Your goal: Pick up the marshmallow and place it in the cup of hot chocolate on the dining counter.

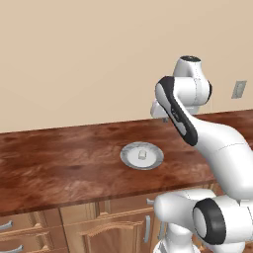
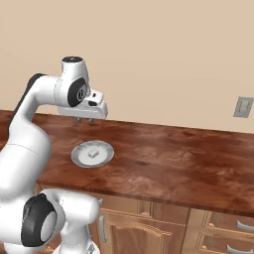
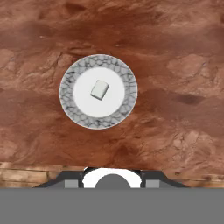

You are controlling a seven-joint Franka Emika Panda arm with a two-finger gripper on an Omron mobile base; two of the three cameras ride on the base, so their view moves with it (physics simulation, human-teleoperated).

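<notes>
The marshmallow [image 1: 142, 155] [image 2: 93, 154] [image 3: 99, 89] is a small white lump lying in the middle of a round grey-white plate [image 1: 126, 157] [image 2: 77, 156] [image 3: 68, 94] on the reddish-brown dining counter [image 1: 59, 168] [image 2: 173, 158] [image 3: 175, 65]. My gripper [image 2: 85, 120] hangs well above the plate, slightly toward the wall, pointing straight down. Its two short dark fingers stand apart with nothing between them. The cup of hot chocolate is out of view.
The counter runs along a beige wall with an outlet [image 1: 239, 89] [image 2: 243, 106] at the right. Wooden cabinet doors and drawers [image 1: 113, 227] [image 2: 149, 228] sit under the counter's front edge. Bare wood surrounds the plate on all sides.
</notes>
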